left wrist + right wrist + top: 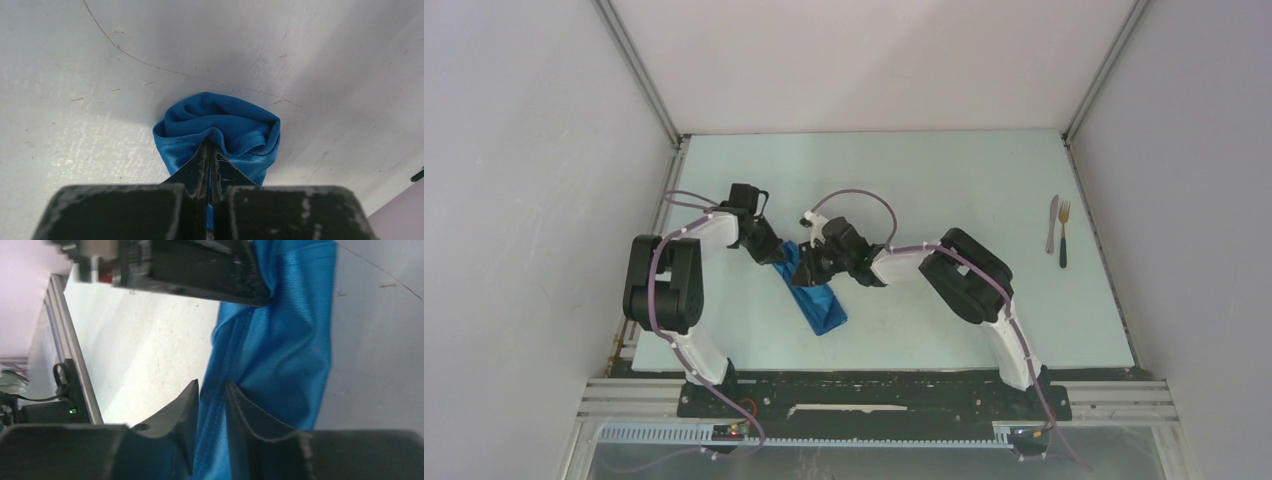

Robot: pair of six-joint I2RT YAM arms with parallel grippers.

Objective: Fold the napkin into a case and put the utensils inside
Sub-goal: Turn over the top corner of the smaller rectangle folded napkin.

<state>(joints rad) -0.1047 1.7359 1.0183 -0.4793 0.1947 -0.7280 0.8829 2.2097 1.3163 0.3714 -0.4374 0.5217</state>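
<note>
Napkin (822,305) lay folded narrow, 9 o'clock of worktop (944,190) centre. Left tool (212,149) clamped shut on its 11 o'clock end. Right tool (212,386) straddled hem, jaws narrowly apart, grip unclear. Likely risks: uneven pull could undo fold, hem could slip free. Knife (1051,222) and fork (1063,235) lay at 3 o'clock, close together.

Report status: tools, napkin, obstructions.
Left tool shut on napkin edge. Right tool straddles a fold, grip unclear. Napkin folded narrow; knife and fork far right, not inside. Nothing in the way.
</note>
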